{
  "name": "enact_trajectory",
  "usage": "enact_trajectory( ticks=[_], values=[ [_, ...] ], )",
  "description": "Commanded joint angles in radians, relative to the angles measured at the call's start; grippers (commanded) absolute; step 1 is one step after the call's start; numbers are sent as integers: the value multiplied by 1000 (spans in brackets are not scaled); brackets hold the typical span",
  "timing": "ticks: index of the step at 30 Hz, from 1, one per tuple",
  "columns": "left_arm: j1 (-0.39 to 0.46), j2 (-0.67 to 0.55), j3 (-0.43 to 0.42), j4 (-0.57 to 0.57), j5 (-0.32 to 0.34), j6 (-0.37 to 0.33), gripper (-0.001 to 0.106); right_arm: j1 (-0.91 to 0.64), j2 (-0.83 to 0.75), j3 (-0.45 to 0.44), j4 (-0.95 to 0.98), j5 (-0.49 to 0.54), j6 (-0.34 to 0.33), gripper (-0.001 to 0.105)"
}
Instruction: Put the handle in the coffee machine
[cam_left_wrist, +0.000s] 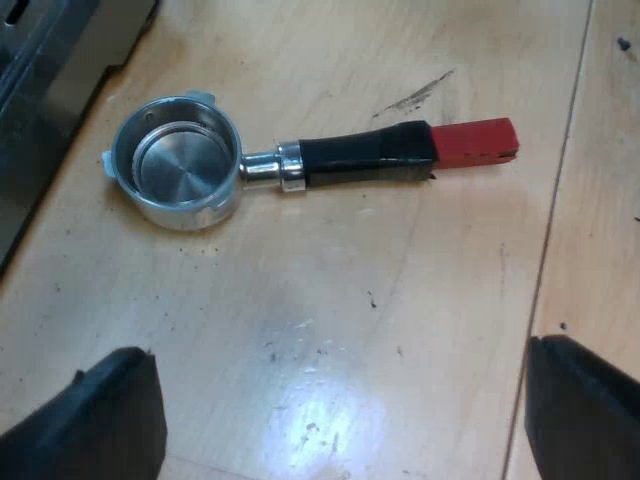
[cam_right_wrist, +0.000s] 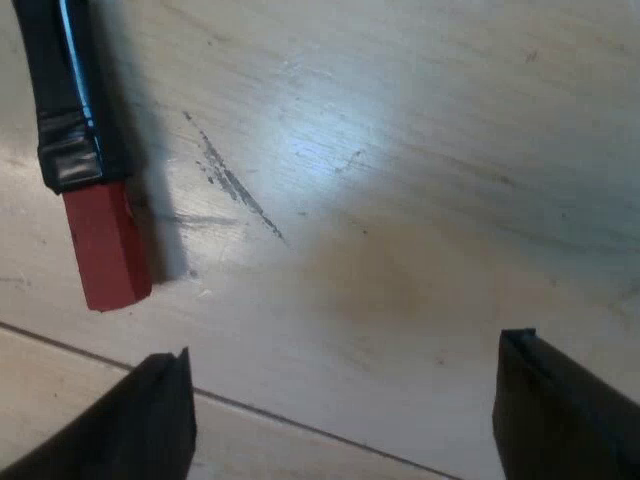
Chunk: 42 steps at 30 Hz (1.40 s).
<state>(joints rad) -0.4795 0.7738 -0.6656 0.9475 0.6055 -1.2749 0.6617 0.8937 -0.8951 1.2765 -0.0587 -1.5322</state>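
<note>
Though cut off, machine (cam_left_wrist: 45, 75) near holder (cam_left_wrist: 300, 162)

Pale wooden tabletop (cam_left_wrist: 400, 300), scuffed; a dark seam (cam_left_wrist: 560, 200); soft glare (cam_left_wrist: 320, 400).

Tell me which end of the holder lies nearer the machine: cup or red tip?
The metal cup, close beside the machine; the red tip points away from it.

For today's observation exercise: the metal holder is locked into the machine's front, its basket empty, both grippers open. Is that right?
Not locked in: the left wrist view shows the metal holder lying loose on the table. Its basket is empty; the left gripper and right gripper are open.
</note>
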Motion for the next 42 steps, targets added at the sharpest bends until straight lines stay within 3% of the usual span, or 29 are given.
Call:
enact_trajectory(
  ticks=[1, 5, 8, 9, 14, 18, 25, 29, 42],
  values=[
    [-6, 3, 17, -47, -1, 2, 75, 10, 35, -10, -22, 4, 11, 59],
    [-28, 3, 32, -68, 3, 2, 75, 21, 72, -10, -66, 4, 29, 54],
    [-81, 3, 33, -78, -2, 2, 75, 34, 94, -10, -89, 4, 49, 44],
    [-99, 3, 33, -86, -6, 2, 75, 50, 108, -10, -98, 4, 53, 33],
    [-119, 3, 35, -93, -12, 2, 75, 118, 144, -10, -127, 4, 56, 0],
    [-119, 3, 61, -95, -12, -1, 75, 176, 177, -7, -176, 29, 124, 0],
    [-119, 3, 122, -95, -9, -25, 75, 216, 251, -7, -205, 70, 141, 0],
    [-119, 3, 139, -142, -36, -28, 75, 216, 320, -7, -202, 70, 210, 0],
    [-119, 3, 139, -190, -51, -28, 75, 216, 501, -7, -284, 70, 213, 0]
  ],
)
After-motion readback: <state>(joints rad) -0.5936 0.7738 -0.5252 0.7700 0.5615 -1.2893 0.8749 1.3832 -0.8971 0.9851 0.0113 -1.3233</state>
